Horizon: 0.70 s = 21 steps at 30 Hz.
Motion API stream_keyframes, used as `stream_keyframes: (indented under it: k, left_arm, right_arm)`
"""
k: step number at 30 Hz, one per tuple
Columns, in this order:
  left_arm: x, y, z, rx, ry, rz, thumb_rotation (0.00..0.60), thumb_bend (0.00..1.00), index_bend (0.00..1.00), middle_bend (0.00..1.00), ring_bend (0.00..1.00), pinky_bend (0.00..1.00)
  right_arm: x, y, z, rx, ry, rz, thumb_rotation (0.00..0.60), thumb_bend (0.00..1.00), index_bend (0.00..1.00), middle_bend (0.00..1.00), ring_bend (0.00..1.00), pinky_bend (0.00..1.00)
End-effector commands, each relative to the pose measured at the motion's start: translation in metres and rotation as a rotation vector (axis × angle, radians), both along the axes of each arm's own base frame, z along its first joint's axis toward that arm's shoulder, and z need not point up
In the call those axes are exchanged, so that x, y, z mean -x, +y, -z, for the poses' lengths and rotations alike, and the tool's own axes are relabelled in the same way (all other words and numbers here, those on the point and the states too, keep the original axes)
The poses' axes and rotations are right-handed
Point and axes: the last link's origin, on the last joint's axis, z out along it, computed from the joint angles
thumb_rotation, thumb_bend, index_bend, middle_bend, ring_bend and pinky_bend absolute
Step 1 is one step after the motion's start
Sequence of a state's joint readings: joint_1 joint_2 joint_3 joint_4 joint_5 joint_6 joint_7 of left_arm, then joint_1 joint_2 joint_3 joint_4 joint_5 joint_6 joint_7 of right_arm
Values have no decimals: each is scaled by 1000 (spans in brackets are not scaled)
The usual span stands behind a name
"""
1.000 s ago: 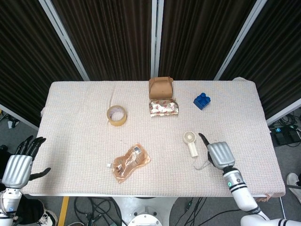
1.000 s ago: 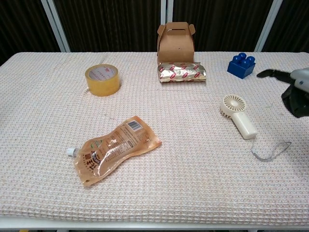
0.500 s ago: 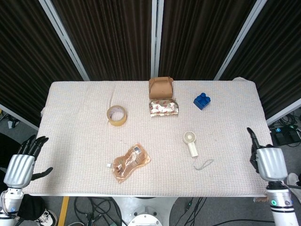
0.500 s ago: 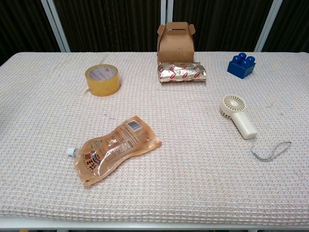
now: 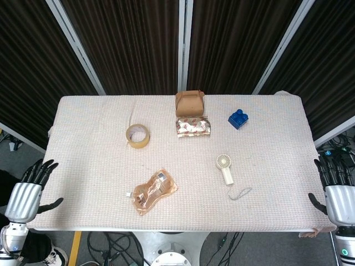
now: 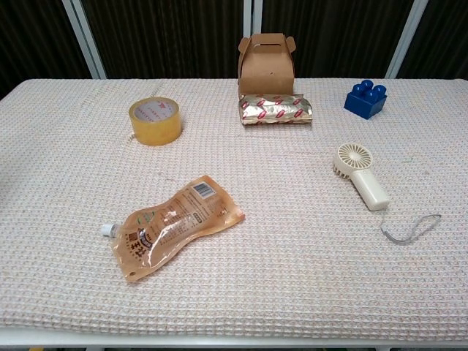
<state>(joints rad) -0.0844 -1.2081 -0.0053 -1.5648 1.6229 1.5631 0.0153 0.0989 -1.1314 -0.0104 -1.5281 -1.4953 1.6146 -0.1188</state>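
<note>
Cream-coloured handheld fan [image 5: 224, 168] lies on the bench [image 5: 89, 138], its cord loop trailing; the orange pouch's [image 6: 172, 226] print is too small to read. Right robot hand [image 5: 336, 191], beside the fan a second ago, now hangs off the edge, fingers spread, empty like the left robot hand [image 5: 28, 191].

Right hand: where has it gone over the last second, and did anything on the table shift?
The right hand drew back from beside the handheld fan to off the table's right edge, fingers spread, holding nothing. The left hand barely moved. The fan, the pouch, the tape roll and everything else stayed put.
</note>
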Motion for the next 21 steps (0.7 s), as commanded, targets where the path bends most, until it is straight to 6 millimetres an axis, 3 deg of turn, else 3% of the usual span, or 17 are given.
stream_keyframes:
  k: [1,21]
  left_arm:
    - [0,0,0,-2,1,0,600,0,123,85,9,155]
    - [1,2,-1,13,2,-12,600,0,123,85,9,153]
  right_arm:
    - [0,-1,2,-2,-3,9,600,142,0,0,0,0]
    - [-1,-2,3,-1,-17,34,600,159,0,0,0,0]
